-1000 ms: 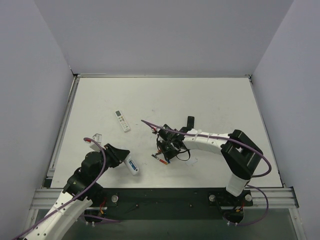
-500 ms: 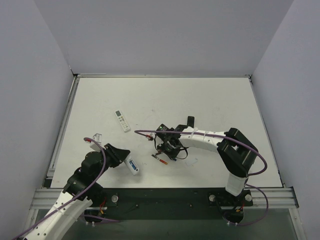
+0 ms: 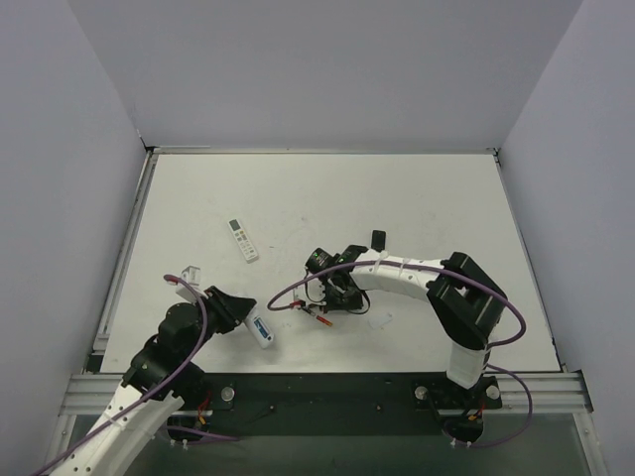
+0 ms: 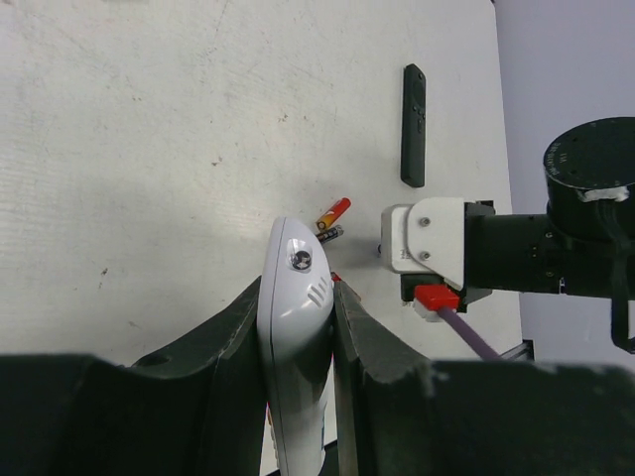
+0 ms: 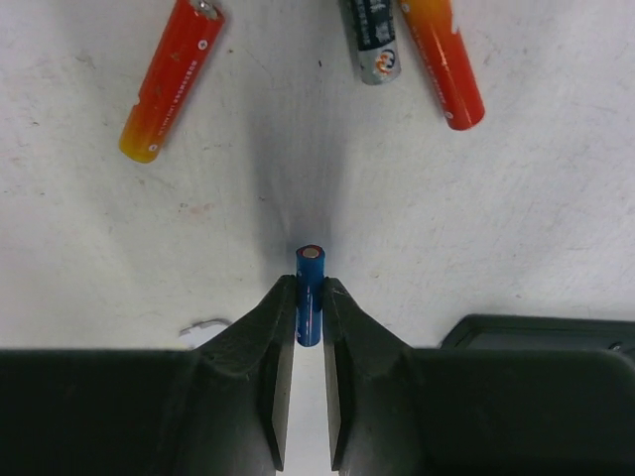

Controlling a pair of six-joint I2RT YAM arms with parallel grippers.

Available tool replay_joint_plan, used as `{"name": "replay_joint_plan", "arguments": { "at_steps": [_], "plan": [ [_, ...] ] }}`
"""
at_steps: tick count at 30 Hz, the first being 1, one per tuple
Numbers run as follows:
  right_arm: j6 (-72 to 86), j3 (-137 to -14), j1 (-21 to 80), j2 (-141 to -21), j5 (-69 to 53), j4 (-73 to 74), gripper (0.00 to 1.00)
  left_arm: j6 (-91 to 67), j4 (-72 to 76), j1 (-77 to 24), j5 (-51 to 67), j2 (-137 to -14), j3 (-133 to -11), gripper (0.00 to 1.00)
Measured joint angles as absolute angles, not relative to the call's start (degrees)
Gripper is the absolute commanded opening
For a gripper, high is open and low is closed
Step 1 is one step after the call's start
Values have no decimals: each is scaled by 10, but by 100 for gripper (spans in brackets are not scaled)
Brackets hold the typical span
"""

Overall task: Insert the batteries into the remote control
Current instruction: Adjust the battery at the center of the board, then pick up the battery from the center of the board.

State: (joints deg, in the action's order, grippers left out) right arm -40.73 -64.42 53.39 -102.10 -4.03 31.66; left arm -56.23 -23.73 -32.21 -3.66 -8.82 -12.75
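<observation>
Here, one blue battery point(image 5: 311, 296) is a slim, short cylinder with a coppery end cap. It is pinched between the black fingers point(image 5: 248, 377) of the right jaws, which are clamped on its two sides. Its capped end points out past the fingertips toward the white surface point(image 3: 417, 198); whether it touches cannot be told.

The white remote point(image 4: 295, 327) is slim with a rounded end, and the left jaws are clamped on its long edges. In the top view it sits low over the near left of the surface point(image 3: 260, 327). A blue strip shows in the recess of its upturned face, too small to make out further.

The held battery is near the middle of the surface, to the right of the remote and apart from it. Just beyond the battery lie two red cells point(image 5: 171, 79) point(image 5: 442, 61) and a dark grey cell point(image 5: 375, 40), all loose on the surface. A second white remote point(image 3: 243, 239) lies farther back on the left. A black remote point(image 3: 378, 240) lies beyond the right arm.
</observation>
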Motion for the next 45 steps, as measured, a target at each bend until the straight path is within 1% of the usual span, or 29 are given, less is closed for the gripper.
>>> {"name": "replay_joint_plan", "arguments": {
  "at_steps": [6,7,9,11,12,13,15,18,19,20,21,25,27,28,29,33,36,41,43,45],
  "plan": [
    [-441,-650,554,-1056,-11,322,17,-554,-265,-322,-50,-63,-137,0],
    [-443,-651,557,-1057,-6,322,21,-553,-267,-322,-51,-62,-137,0],
    [-448,-651,560,-1058,-1,323,21,-552,-270,-322,-53,-61,-138,0],
    [-449,-652,561,-1058,1,323,36,-552,-273,-322,-54,-61,-138,0],
    [-449,-652,563,-1058,1,323,37,-552,-275,-322,-54,-61,-138,0],
    [-446,-652,564,-1057,2,323,49,-552,-276,-322,-54,-61,-138,0],
    [-439,-653,563,-1053,0,323,50,-552,-279,-322,-54,-61,-138,0],
    [-420,-653,563,-1033,-4,324,61,-552,-281,-322,-55,-61,-138,0],
    [-412,-653,564,-1021,-5,323,67,-552,-280,-322,-55,-61,-138,0],
    [-399,-653,563,-1003,-6,322,71,-552,-280,-322,-55,-61,-138,0],
    [-379,-653,563,-982,-8,321,74,-552,-280,-322,-55,-61,-138,0],
    [-264,-653,557,-875,-1,300,78,-552,-280,-322,-55,-65,-139,0],
    [-180,-654,551,-826,15,288,84,-552,-279,-322,-55,-67,-140,0],
    [-130,-653,548,-805,27,283,91,-552,-278,-322,-55,-68,-140,0],
    [-86,-652,546,-788,39,279,100,-552,-278,-322,-55,-69,-140,0],
    [95,-613,536,-727,68,261,100,-552,-276,-322,-55,-69,-140,0],
    [207,-579,528,-708,69,261,100,-553,-276,-322,-55,-69,-140,0],
    [308,-560,509,-723,25,254,99,-553,-276,-322,-55,-62,-140,0],
    [354,-550,503,-724,20,243,95,-553,-277,-322,-55,-57,-140,0],
    [410,-541,500,-726,30,244,93,-553,-276,-322,-55,-51,-140,0]
  ]
}}
